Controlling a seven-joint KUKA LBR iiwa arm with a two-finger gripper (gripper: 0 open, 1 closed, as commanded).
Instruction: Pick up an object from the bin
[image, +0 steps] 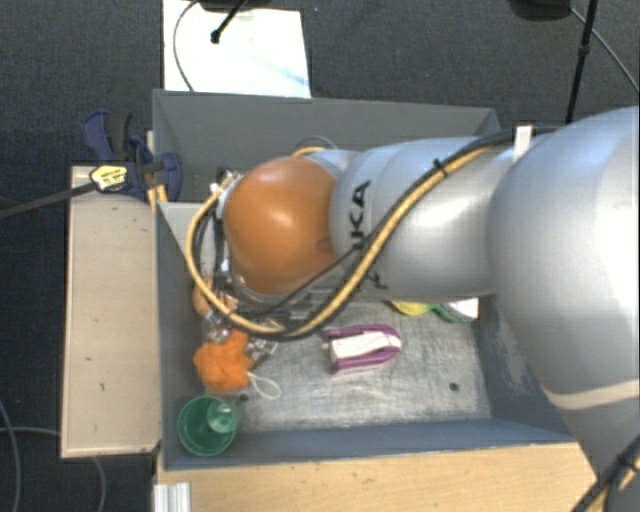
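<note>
Start at the near left corner of the bin (330, 436), where a green funnel-shaped thing (207, 425) sits hard against both walls; leave it, you have no room to close on it there. Just behind it lies the orange fuzzy ball (222, 365), with a thin white loop trailing off toward the bin's middle. That ball looks like your likeliest pick: it lies just on the near side of the gripper (238, 340), touching it or all but. The orange cover (280, 225) on the wrist hides the gripper from above, so you cannot tell how wide it stands or whether it has hold of anything. To the right, apart from the ball, a purple and white thing (362, 348) lies with its long axis across the bin on bare floor, the roomier choice. Farther back a yellow-green thing (415, 308) peeks out from under the arm (450, 220)
</note>
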